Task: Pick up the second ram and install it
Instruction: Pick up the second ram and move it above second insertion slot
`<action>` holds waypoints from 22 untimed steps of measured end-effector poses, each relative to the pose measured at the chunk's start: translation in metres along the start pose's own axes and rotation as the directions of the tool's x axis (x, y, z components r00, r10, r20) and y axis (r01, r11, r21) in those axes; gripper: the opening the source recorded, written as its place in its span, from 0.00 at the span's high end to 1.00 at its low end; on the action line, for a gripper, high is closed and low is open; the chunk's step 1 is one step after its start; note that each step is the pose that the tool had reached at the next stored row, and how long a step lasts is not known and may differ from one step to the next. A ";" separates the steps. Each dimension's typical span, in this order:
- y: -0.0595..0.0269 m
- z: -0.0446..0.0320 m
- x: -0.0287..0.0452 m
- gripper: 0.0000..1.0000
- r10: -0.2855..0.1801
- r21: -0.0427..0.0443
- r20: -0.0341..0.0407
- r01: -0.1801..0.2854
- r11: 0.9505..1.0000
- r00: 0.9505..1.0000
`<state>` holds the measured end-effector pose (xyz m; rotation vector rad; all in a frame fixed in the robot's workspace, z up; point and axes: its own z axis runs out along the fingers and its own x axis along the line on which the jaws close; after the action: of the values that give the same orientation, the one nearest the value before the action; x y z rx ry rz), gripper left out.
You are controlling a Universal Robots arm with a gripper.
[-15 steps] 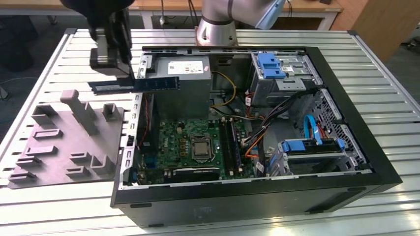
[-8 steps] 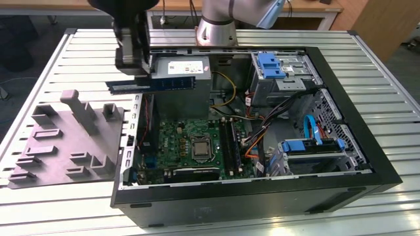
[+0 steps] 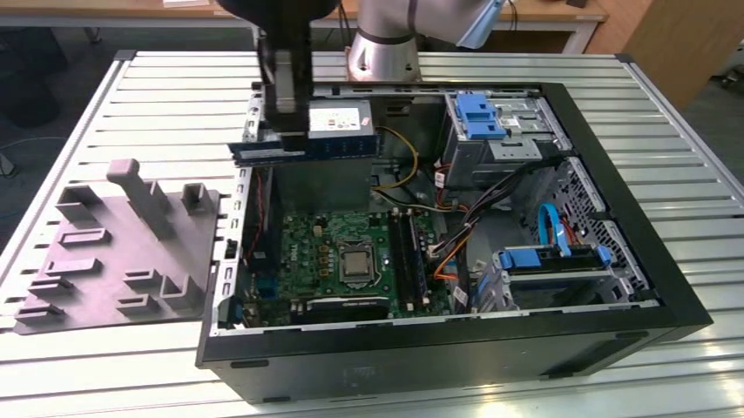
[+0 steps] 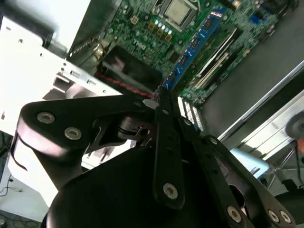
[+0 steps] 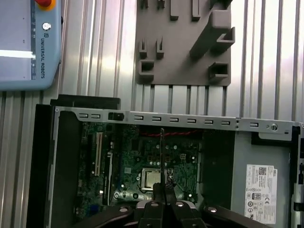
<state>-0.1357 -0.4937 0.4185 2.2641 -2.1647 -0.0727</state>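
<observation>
Slatted metal bench (image 3: pixel 139 96) carries an open computer case (image 3: pixel 465 348); I see my hand (image 3: pixel 285 131) clenched on the second ram (image 3: pixel 305 148), holding the blue stick level above the motherboard (image 3: pixel 314 244), not seated.

Exterior view looks steeply down from well back on the open black metal computer case (image 3: pixel 465 344) on a ribbed aluminium table (image 3: pixel 174 87). First wrist view faces straight down; second wrist view slants closer past the black gripper (image 4: pixel 159 94). All three share the green motherboard (image 3: pixel 314 244) (image 5: pixel 183 154) (image 4: pixel 142 14).
</observation>
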 end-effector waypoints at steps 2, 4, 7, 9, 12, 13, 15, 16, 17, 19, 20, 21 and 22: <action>-0.0089 -0.0002 0.0004 0.88 0.000 -0.001 0.000 0.000 1.000 1.000; -0.0180 -0.0004 0.0008 0.88 0.000 -0.001 0.000 0.000 1.000 1.000; -0.0314 -0.0007 0.0014 0.88 0.000 -0.002 0.000 0.000 1.000 1.000; -0.0399 -0.0010 0.0018 0.88 0.000 -0.002 0.000 0.000 1.000 1.000; -0.0483 -0.0012 0.0022 0.88 0.000 -0.002 0.000 0.000 1.000 1.000; -0.0495 -0.0012 0.0023 0.88 0.000 -0.002 0.000 0.000 1.000 1.000; -0.0504 -0.0013 0.0023 0.88 0.000 -0.002 0.000 0.000 1.000 1.000; -0.0504 -0.0013 0.0023 0.88 0.000 -0.002 0.000 0.000 1.000 1.000; -0.0504 -0.0013 0.0022 0.88 0.000 -0.002 0.000 0.000 1.000 1.000; -0.0505 -0.0010 0.0022 0.88 0.000 -0.002 0.001 0.000 1.000 1.000; -0.0506 -0.0004 0.0022 0.88 0.000 -0.002 0.001 0.000 1.000 1.000; -0.0508 0.0006 0.0023 0.88 0.000 -0.002 0.002 0.000 1.000 1.000; -0.0510 0.0020 0.0024 0.88 0.000 -0.002 0.003 0.000 1.000 1.000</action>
<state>-0.0848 -0.4937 0.4144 2.2646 -2.1652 -0.0782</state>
